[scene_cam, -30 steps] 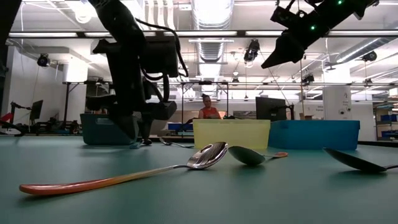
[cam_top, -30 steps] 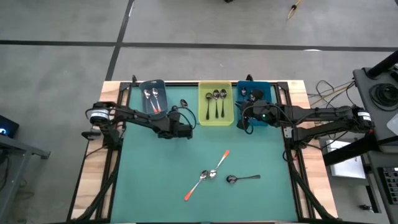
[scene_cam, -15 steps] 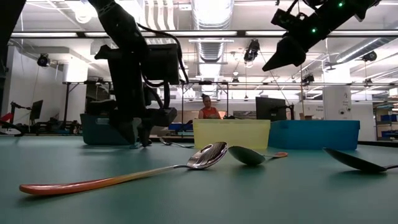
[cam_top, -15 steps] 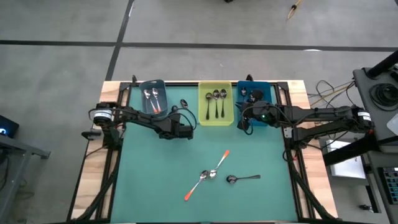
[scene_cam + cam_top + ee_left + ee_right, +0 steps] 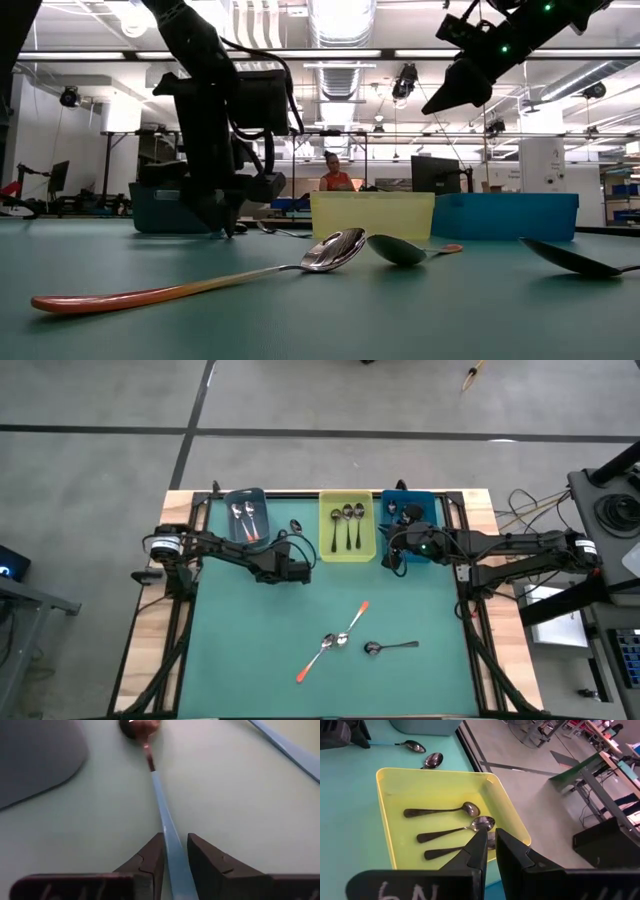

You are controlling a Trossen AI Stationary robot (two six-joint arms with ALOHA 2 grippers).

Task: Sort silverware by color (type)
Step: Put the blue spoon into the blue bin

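Left gripper [image 5: 172, 865], low over the green table [image 5: 260, 650] between the grey tray [image 5: 246, 515] and the yellow tray [image 5: 348, 528], has its fingers [image 5: 150, 862] closing on the handle of a pale blue spoon [image 5: 167, 837] lying on the mat. Right gripper [image 5: 490, 851], fingers together and empty, hangs above the yellow tray, which holds three dark-handled spoons [image 5: 440, 811]. Two orange-handled spoons [image 5: 333, 641] and one dark spoon [image 5: 390, 647] lie mid-table; orange-handled spoons [image 5: 249, 520] lie in the grey tray. Blue tray [image 5: 410, 520] sits beneath the right arm.
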